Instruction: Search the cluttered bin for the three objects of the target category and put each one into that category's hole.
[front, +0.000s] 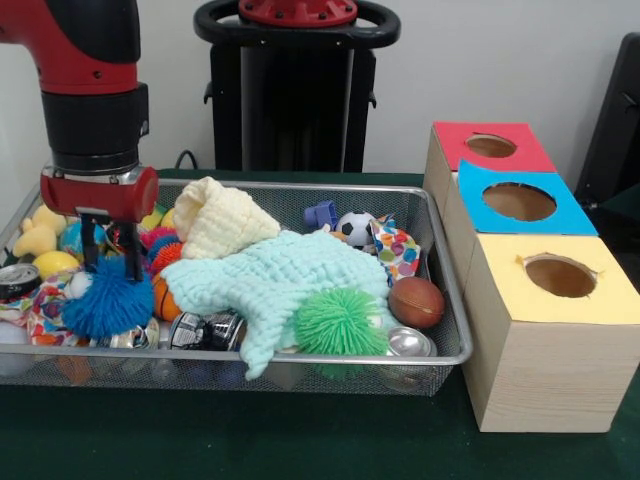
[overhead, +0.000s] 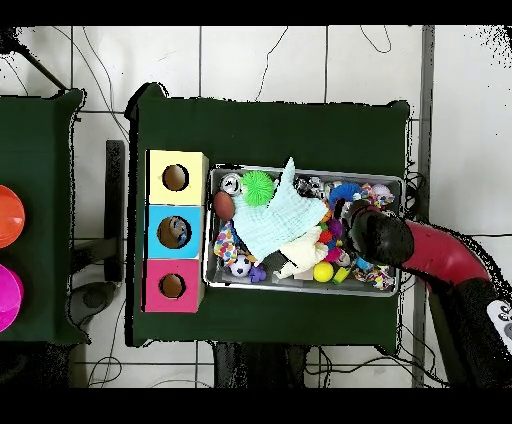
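Front view: the red-and-black arm's gripper (front: 103, 262) is hanging low over the left end of the wire-mesh metal bin (front: 440, 250), its dark fingers (front: 88, 245) reaching down right at the top of the fuzzy blue pom-pom ball (front: 108, 303) — they are fully spread around its crown, not yet pinching it, though the fuzz is masking the tips. Which category is the target is not shown; judging by the pose, the spiky balls are the likely set, with the green spiky rubber ball (front: 341, 322) at the bin's front rail as another. To do this grab well, I'd be dropping straight down onto the ball's centre, closing on the core rather than the strands, then lifting clear of the mint-green knitted cloth (front: 275, 280) before travelling to the three wooden boxes — red-topped box (front: 487, 147), blue-topped box (front: 517, 203), yellow-topped box (front: 560, 277). Overhead view: the arm (overhead: 420, 248) is covering the gripper and that end of the bin (overhead: 305, 288), so finger contact is unreadable here; the blue ball (overhead: 346, 190) is showing only partly. The cloth (overhead: 280, 218) is burying a good share of the clutter — a third target may be lying under it.
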